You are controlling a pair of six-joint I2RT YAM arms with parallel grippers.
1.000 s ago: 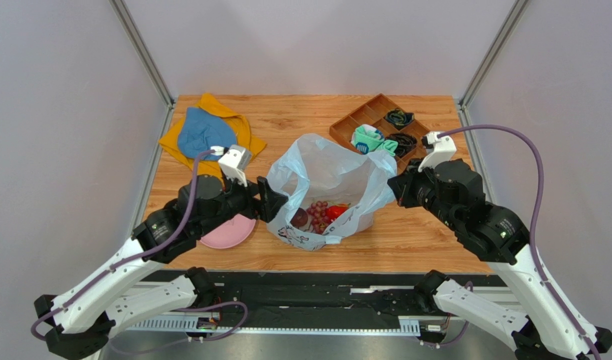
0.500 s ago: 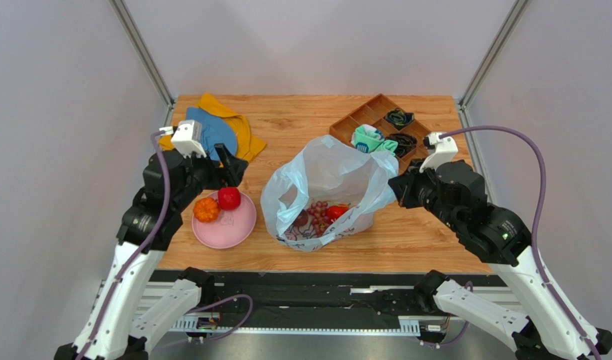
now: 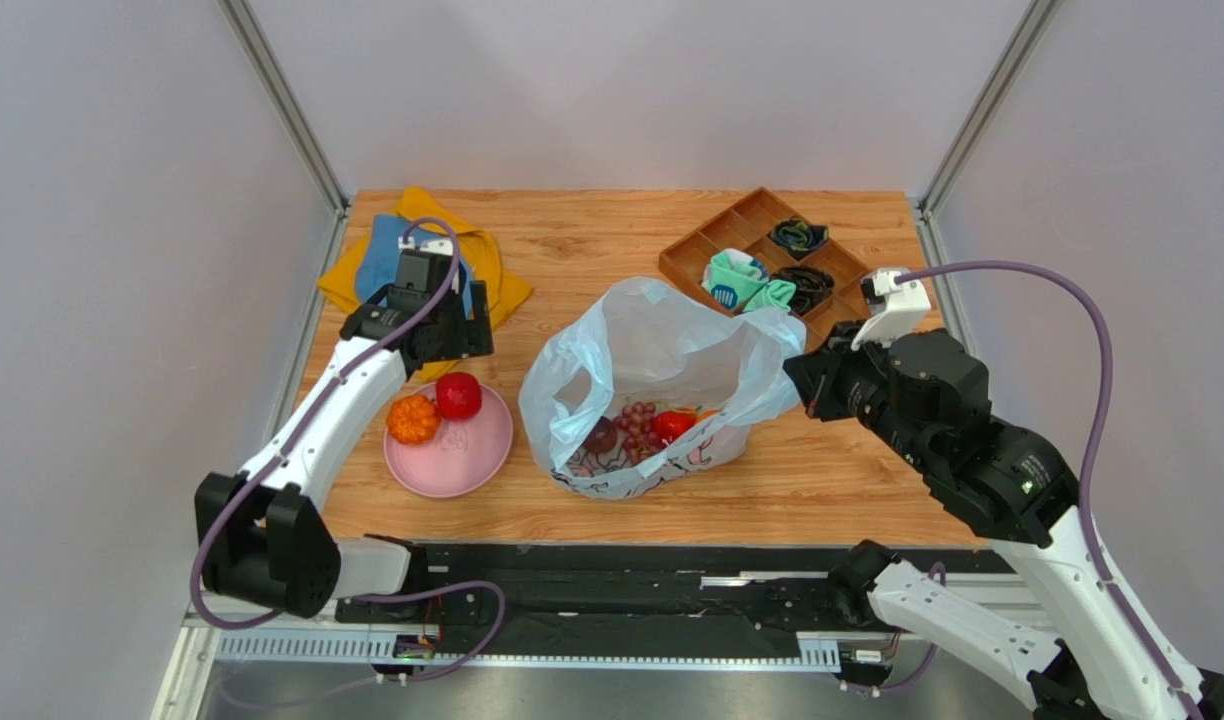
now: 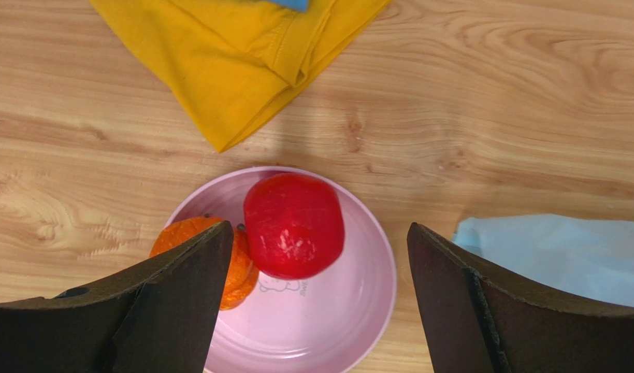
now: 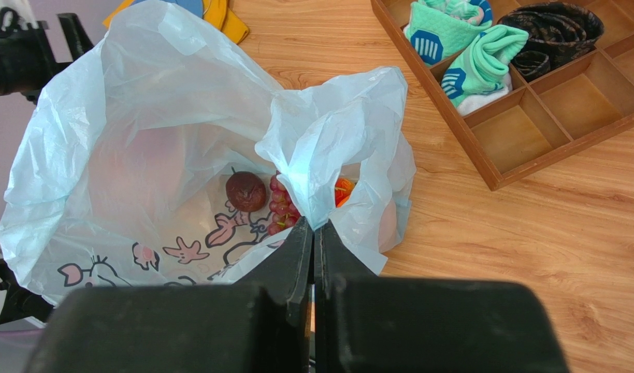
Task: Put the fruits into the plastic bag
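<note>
Left gripper (image 4: 318, 230) gapes empty over the round pink plate (image 4: 359, 311) on the wooden tabletop (image 3: 603, 240) between grey walls (image 3: 633, 90); right gripper (image 5: 312, 227) pinches the pale blue plastic bag (image 5: 141, 116); the left has swung away from the bag's mouth.

The left pincer (image 4: 316, 233) spread above the pink plate (image 4: 351, 311)
A red apple (image 4: 294, 225) touches an orange (image 4: 180, 235) there (orange half hidden by a finger); yellow cloth (image 4: 234, 62) beyond.

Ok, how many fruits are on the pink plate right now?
2. An orange on the left side of the pink plate, and a red apple right beside it, slightly farther back. The overhead view shows the whole plate, so none looks hidden there.
</note>
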